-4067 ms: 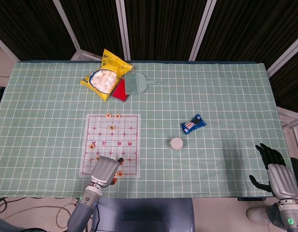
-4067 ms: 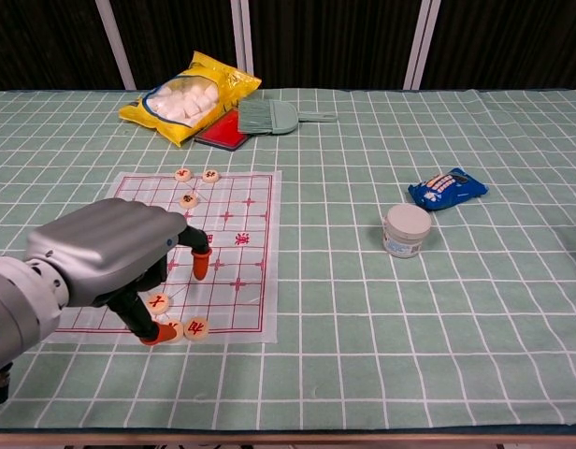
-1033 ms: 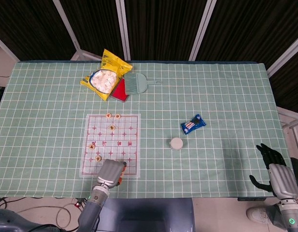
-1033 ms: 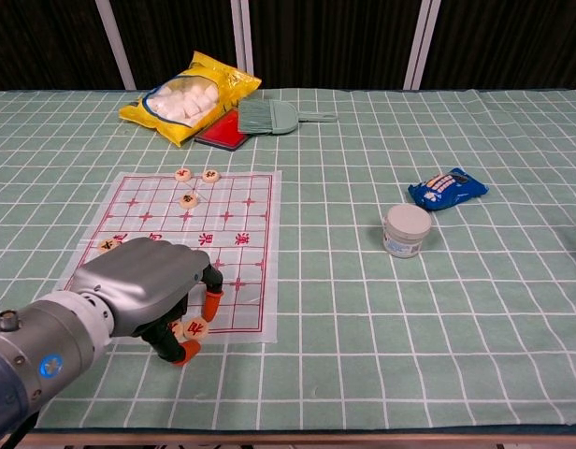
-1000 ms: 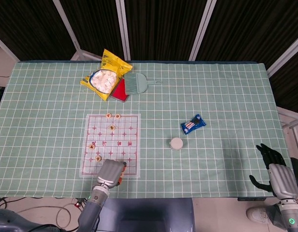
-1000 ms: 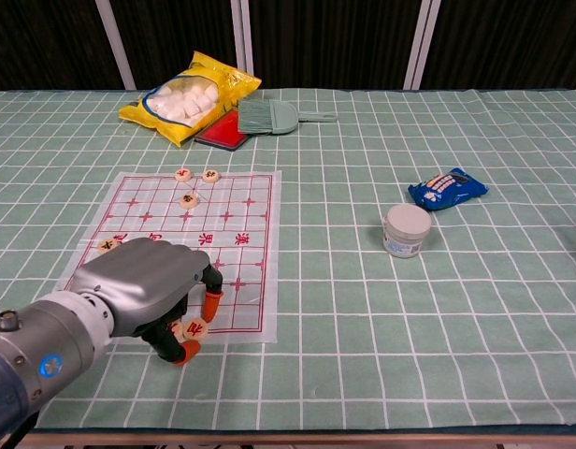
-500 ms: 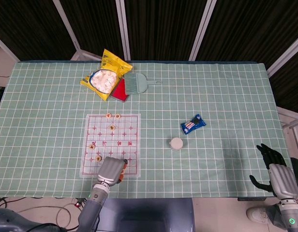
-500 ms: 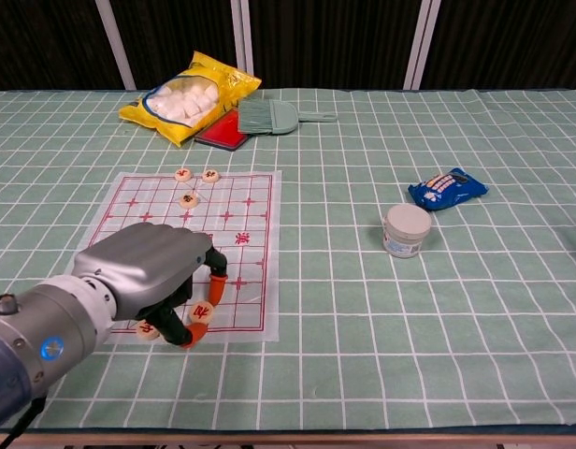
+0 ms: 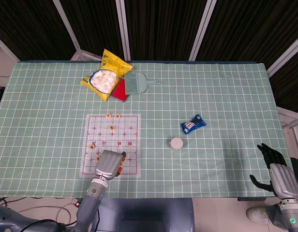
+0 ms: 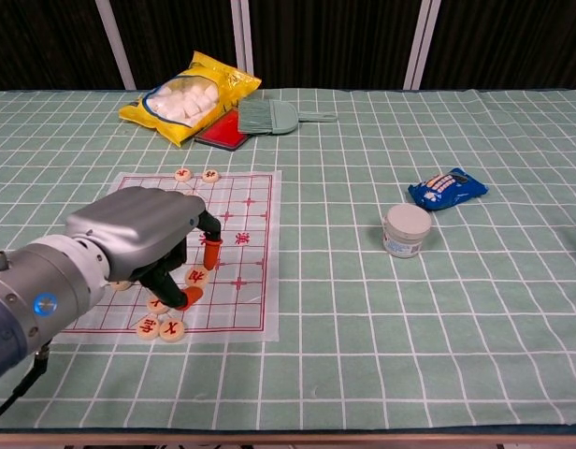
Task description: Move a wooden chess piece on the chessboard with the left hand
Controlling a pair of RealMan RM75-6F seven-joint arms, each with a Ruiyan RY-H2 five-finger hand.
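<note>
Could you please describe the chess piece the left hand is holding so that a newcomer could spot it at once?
Start at the white chessboard with red lines on the green checked cloth, and find the grey left hand above its near half. The piece is the round wooden disc with a red character pinched between its orange-tipped fingers. Unlike the two discs lying flat at the near edge, it is gripped.

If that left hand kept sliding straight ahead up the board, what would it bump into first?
Probably the lone chess piece mid-board, just ahead of the left hand holding its own piece; beyond it, the pair at the chessboard far edge. Depth is uncertain.
</note>
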